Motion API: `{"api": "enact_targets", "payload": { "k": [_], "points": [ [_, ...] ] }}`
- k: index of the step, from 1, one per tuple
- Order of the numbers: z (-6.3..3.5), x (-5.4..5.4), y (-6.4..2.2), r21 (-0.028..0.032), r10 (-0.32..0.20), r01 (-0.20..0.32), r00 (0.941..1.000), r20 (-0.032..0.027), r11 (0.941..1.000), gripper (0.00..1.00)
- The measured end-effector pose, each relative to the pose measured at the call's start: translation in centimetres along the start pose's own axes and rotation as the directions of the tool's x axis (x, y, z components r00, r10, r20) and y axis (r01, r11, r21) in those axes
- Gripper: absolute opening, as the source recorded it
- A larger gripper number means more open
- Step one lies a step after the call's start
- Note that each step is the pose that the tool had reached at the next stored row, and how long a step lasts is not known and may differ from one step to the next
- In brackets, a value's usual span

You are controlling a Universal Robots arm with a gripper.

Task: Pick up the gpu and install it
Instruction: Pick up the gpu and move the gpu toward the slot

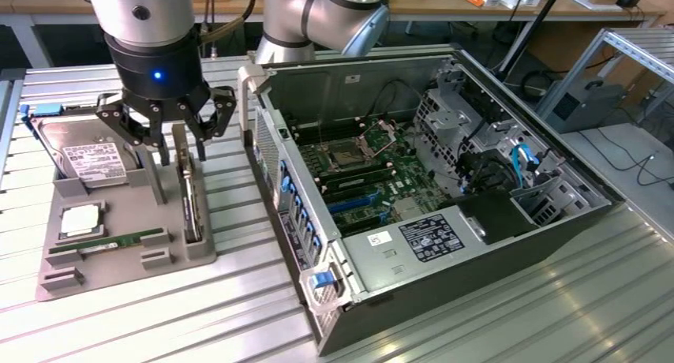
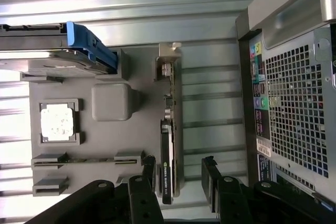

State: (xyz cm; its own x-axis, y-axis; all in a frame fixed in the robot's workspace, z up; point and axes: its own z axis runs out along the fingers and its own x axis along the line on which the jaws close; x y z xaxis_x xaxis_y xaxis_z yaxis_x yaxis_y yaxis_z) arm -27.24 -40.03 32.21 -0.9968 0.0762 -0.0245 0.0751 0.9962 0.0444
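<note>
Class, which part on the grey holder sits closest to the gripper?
The gpu, the dark card standing on edge below the gripper; the hard drive, square chip and RAM stick lie farther off.

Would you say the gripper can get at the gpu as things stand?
Probably yes: the open gripper hangs right above the gpu, which stands on edge in its grey holder with nothing covering it.

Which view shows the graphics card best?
The wrist view: the graphics card stands on edge in its gray holder, seen lengthwise with its metal bracket. The exterior view gives a thin dark sliver partly behind the open gripper.
</note>
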Motion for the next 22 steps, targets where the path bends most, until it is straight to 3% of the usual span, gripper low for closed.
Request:
{"api": "enact_targets", "payload": {
  "k": [22],
  "points": [
    [2.36, 0.5, -0.15, 0.0001, 0.000, 0.000, 1.0000, -0.0001, 1.0000, 0.48]
  ]
}}
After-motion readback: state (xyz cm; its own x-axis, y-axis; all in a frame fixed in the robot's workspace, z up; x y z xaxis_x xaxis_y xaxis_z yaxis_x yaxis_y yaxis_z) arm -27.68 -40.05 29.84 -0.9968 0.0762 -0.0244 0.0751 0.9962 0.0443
